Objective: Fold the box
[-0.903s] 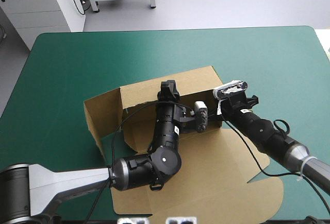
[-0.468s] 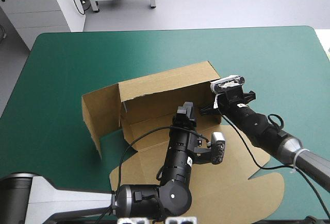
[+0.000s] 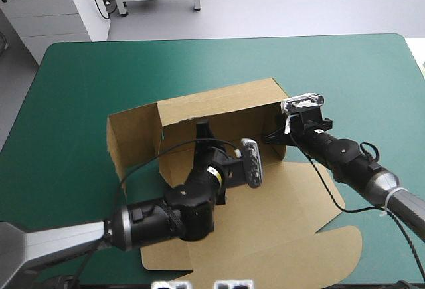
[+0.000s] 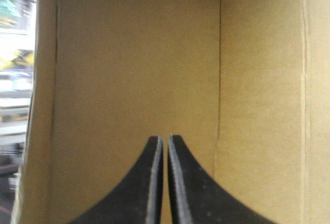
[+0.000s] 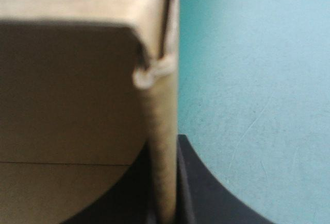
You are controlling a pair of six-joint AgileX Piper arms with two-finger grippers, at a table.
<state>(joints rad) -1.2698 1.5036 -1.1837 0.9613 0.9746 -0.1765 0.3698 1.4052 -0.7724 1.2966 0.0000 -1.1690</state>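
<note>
1. Sitting mid-table on the teal-green cover (image 3: 93, 70), the brown box (image 3: 219, 106) has its far wall up, a flap standing at the left end, and the lid lying flat toward the near right.
2. Left gripper (image 4: 164, 139) is inside the box, black fingers pressed together into one point, aimed at the far wall's inner face.
3. Right gripper (image 3: 273, 136) is at the box's right end, pinching that upright end wall, one finger on either side of the board.
</note>
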